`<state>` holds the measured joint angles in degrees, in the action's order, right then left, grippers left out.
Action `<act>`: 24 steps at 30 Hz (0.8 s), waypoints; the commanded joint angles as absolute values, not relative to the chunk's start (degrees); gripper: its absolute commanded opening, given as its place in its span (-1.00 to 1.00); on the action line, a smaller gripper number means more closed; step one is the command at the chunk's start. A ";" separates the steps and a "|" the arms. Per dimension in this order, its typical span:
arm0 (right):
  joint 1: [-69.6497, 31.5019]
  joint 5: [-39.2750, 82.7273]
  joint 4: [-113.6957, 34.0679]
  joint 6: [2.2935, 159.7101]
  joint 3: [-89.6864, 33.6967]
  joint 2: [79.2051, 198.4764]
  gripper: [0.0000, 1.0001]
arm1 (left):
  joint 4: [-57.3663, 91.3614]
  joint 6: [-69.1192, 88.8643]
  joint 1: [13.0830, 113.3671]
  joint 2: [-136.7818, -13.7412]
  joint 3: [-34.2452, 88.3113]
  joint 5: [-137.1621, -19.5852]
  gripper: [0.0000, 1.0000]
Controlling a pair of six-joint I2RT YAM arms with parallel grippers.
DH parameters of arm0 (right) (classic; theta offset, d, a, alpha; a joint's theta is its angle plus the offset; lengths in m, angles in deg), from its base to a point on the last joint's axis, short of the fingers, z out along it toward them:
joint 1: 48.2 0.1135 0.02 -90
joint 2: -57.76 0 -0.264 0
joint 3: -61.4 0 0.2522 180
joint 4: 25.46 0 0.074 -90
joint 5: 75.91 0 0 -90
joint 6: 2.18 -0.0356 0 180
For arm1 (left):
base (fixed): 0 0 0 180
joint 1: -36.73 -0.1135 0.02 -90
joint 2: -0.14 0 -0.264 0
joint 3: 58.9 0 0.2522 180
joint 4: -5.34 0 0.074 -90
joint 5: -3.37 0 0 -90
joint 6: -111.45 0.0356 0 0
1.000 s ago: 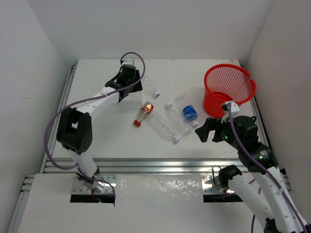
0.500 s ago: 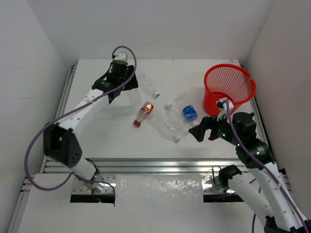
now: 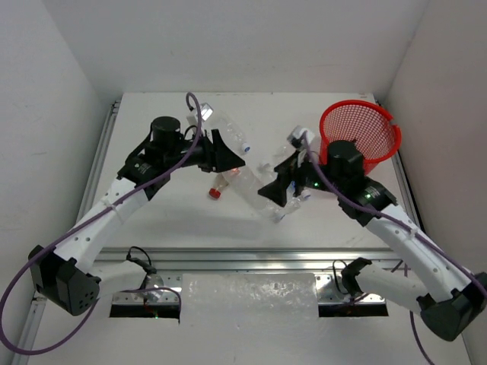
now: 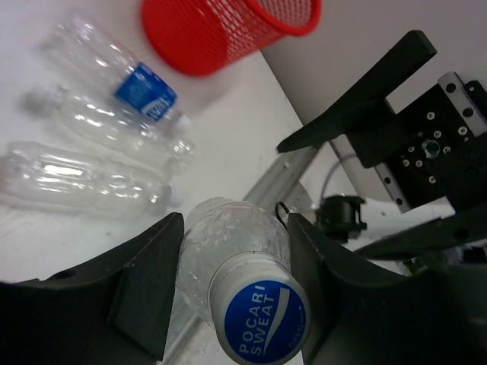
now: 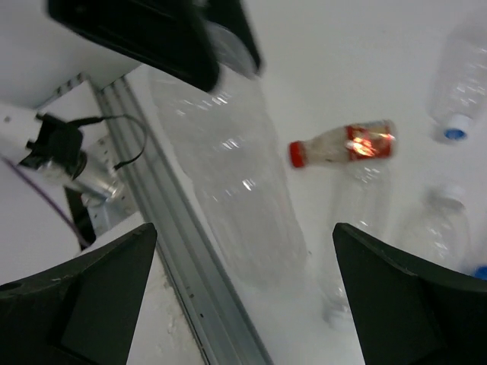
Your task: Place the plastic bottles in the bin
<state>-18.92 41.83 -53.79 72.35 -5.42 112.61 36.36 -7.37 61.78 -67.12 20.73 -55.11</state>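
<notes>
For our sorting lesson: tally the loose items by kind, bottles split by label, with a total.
Unlabelled clear plastic bottles: 4
Clear plastic bottle with blue label: 1
Clear plastic bottle with red label: 1
Round red plastic mesh basket: 1
Total: 7

Both arms stretch inward toward each other, the left gripper [image 3: 228, 156] clamped around a blue-capped bottle [image 4: 257, 319], the right gripper [image 3: 278, 186] facing it with fingers [image 5: 84, 296] spread wide apart.
</notes>
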 commanded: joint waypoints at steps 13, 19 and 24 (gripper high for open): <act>-3.90 33.43 -46.96 79.03 -8.08 122.71 0.27 | 17.55 -16.16 62.92 -62.70 17.27 -36.63 -0.61; -4.43 22.63 -50.55 79.55 -10.98 121.84 -1.00 | 33.83 -10.64 62.92 -60.77 22.35 -55.91 0.99; -11.62 14.36 -59.24 79.04 -16.51 122.27 -1.00 | 51.32 -10.18 62.83 -54.99 28.24 -97.48 0.99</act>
